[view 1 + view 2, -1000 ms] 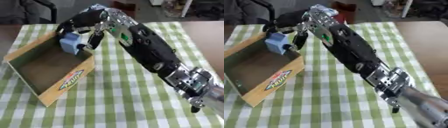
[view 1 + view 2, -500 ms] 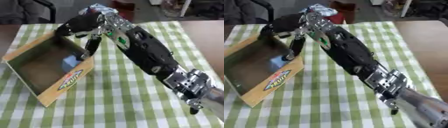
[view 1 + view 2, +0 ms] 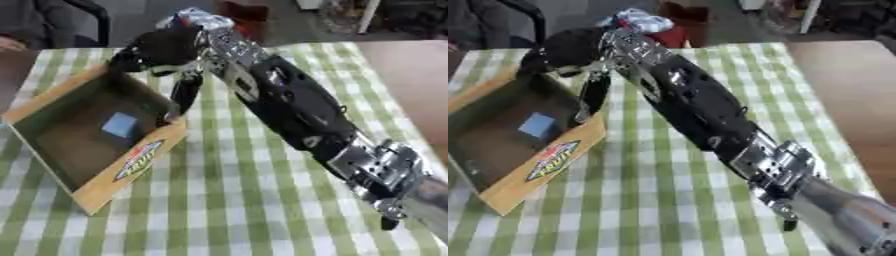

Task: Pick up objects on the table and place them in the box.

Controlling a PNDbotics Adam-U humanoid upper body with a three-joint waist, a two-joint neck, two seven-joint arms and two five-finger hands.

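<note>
Blue object [image 3: 120, 124]: a pale blue block; it lies on the floor of the box, clear of the hand.
Box [image 3: 52, 100]: open cardboard box on the bench's left side, printed label on its near wall.
Right hand [image 3: 166, 50]: you have it above the box's far right corner, fingers [image 3: 184, 97] relaxed and hanging down over the rim, holding nothing.
Bench [image 3: 236, 200]: covered with a green-and-white checked cloth.
Left hand: does not appear in either view.

The right hand [image 3: 162, 47] and its long arm hang over the box [image 3: 131, 162]'s far corner. The worktop [image 3: 236, 200] in front lies free.
</note>
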